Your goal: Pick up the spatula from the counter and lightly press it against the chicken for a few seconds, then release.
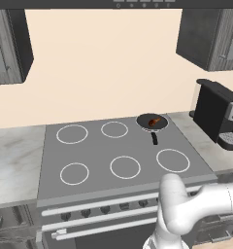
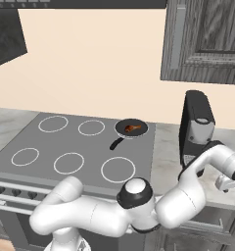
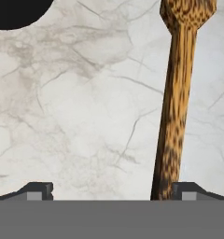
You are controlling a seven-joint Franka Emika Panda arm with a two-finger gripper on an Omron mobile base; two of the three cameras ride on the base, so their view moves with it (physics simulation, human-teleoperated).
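The kitchen has a beige wall (image 1: 113, 63) with dark cabinets above. A white marble bench (image 3: 86, 116) flanks a grey stove (image 1: 123, 146) with six ring burners. A black coffee machine (image 2: 197, 125) stands on the bench right of the stove.

The arm (image 2: 114, 211) folds low in front of the stove and reaches right, with the hand down over the bench in front of the coffee machine.

A dark pan (image 1: 151, 122) sits on the rear right burner, handle toward the front. It holds the chicken (image 1: 155, 121), a small red-brown piece.

The spatula (image 3: 177, 107) lies flat on the bench. It is mottled orange-brown wood with a slim straight handle. In the hand view its long axis runs nearly vertical, leaning slightly right, and it widens at the top edge.

The gripper (image 3: 113, 191) is released. Its fingers (image 3: 37, 190) stand wide apart and grasp nothing. The handle end lies just inside the right fingertip.
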